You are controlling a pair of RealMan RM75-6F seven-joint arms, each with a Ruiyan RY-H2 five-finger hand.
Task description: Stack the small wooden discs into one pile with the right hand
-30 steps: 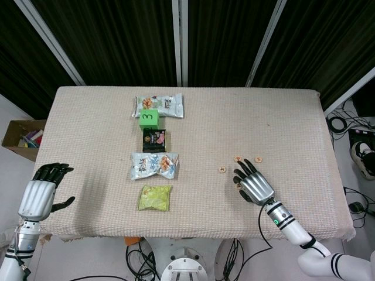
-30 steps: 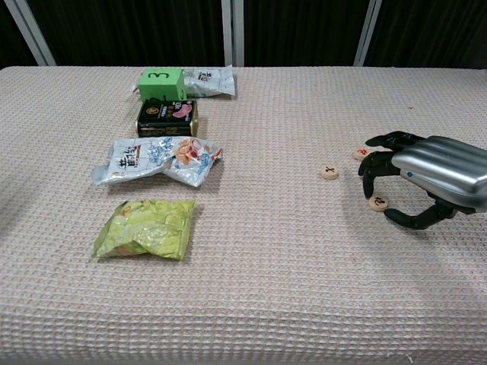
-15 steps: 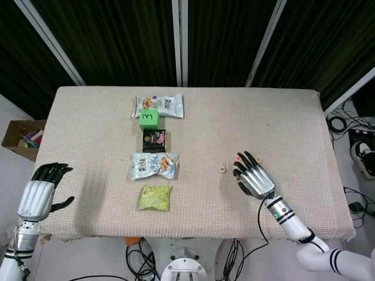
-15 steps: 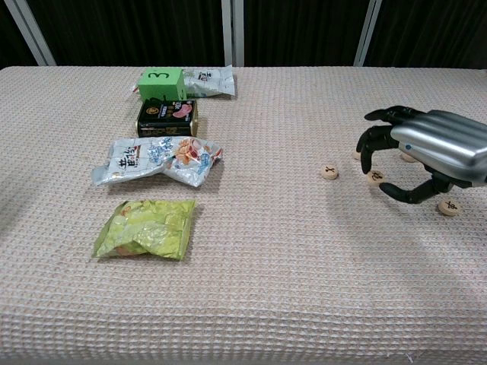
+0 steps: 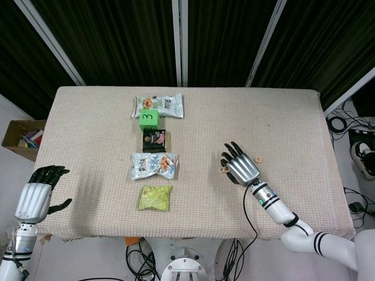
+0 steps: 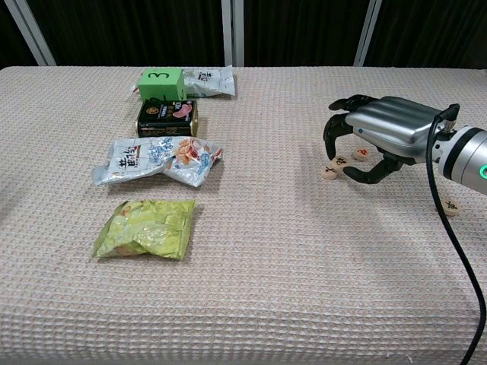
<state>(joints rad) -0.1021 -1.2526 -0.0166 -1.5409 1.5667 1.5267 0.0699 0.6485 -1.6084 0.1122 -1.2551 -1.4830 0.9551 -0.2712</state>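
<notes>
Wooden discs on the beige woven tablecloth (image 6: 251, 304), right of centre: one disc (image 6: 329, 172) lies flat, and a second disc (image 6: 342, 162) sits just above it, at the tips of the right hand's fingers (image 6: 332, 128). Whether that second disc is pinched or only touched, the chest view does not quite settle. A third disc (image 6: 362, 153) shows under the palm, between fingers and thumb. A fourth disc (image 6: 452, 206) lies well apart, nearer the right edge, beside the forearm and black cable (image 6: 456, 251).

The right hand (image 6: 380, 135) arches over the cluster, fingers curled downward and slightly apart, thumb tucked below. From the head view the right hand (image 5: 239, 165) covers most of the discs; one small disc (image 5: 258, 158) peeks out beside it.

Out left, the left hand (image 5: 35, 198) hovers at the table's near-left corner, fingers loosely curled, holding nothing.

Down the middle runs a column of goods: a silver snack packet (image 6: 205, 79) at the far end, a green cube marked 3 (image 6: 161, 82) touching it, a dark tin (image 6: 167, 118), a crumpled white snack bag (image 6: 157, 160), then a green snack bag (image 6: 146, 229) nearest.
</notes>
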